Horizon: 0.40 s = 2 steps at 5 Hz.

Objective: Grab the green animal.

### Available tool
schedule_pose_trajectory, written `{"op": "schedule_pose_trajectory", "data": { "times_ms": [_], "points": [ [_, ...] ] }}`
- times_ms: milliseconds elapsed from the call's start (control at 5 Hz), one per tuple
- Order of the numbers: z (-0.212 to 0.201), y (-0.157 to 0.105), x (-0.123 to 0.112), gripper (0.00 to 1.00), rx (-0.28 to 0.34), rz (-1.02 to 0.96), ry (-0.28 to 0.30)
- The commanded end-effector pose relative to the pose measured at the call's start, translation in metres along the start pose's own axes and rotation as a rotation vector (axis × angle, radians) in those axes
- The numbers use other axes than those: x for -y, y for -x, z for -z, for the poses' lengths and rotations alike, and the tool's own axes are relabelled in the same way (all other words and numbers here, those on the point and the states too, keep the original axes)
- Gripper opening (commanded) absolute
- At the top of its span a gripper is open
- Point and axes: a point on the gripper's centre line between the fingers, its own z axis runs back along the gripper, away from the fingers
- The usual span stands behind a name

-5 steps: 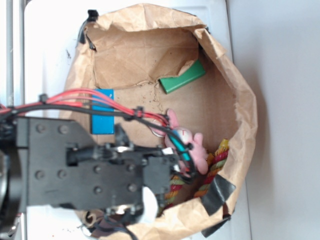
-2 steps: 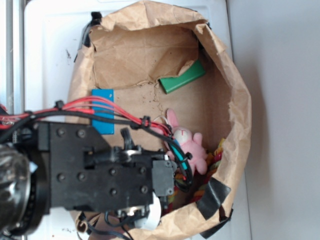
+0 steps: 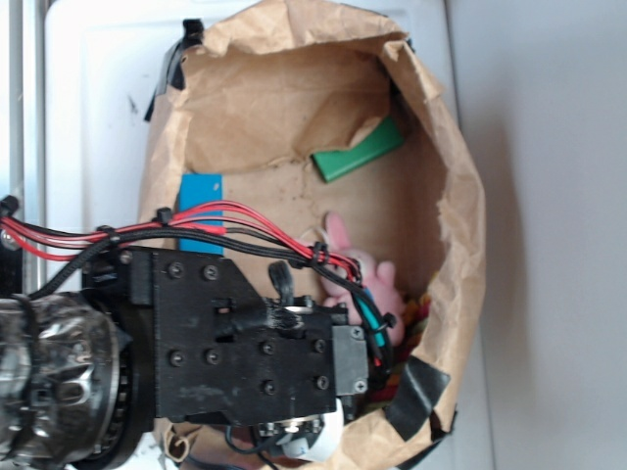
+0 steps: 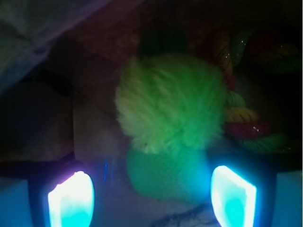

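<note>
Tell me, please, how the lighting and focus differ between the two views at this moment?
Exterior view: bright, even daylight, sharp enough, but the arm blocks much of the paper bag. Wrist view: very dark and soft, the green animal fuzzy but readable between the glowing cyan fingertips, the rope toy dim, the corners lost in shadow.

Green animal (image 4: 170, 137): fuzzy lime body, smooth rounded head nearest the lens, lying against the striped rope (image 4: 246, 120).
</note>
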Motion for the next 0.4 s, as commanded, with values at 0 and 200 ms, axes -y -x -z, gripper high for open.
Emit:
{"op": "schedule_pose_trajectory", "data": {
  "times_ms": [0,200],
  "points": [
    [-0.004,-0.022,-0.005,1.0,0.021,-0.032,-0.052],
    [0.006,-0.023,-0.001,1.0,0.022,-0.02,-0.053]
  ]
}}
